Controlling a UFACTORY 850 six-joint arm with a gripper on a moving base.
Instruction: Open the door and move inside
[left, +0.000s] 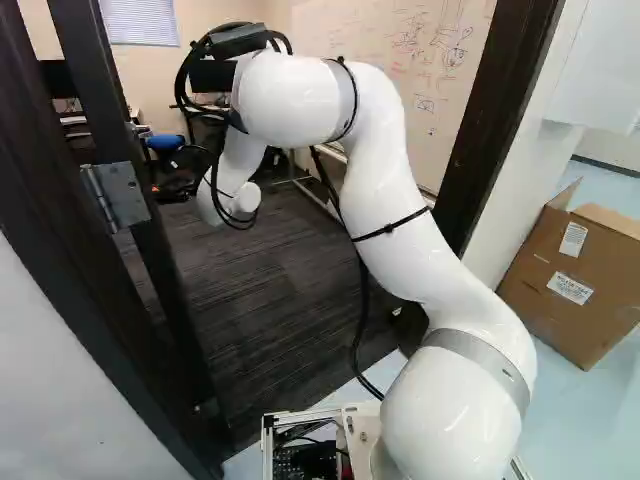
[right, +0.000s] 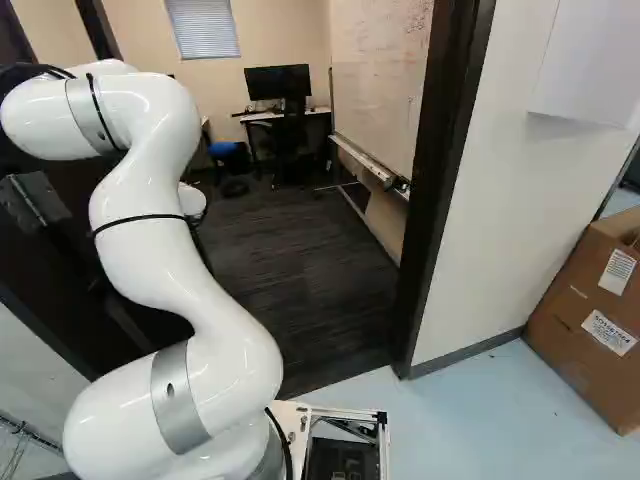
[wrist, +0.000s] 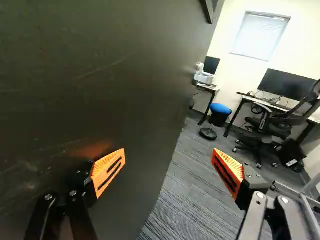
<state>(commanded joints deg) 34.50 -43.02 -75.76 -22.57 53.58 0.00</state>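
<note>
The door (wrist: 100, 75) stands open at about eleven o'clock from the base (right: 378, 440), the gripper (wrist: 169, 157) is spread wide, holding nothing, and entry seems the step in hand, calling for a careful roll toward twelve through the doorway (right: 438, 200).

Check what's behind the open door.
Past the far edge of the door, part of a table with a dark monitor and a white device shows in the wrist view. The door hides whatever stands directly behind it.
</note>
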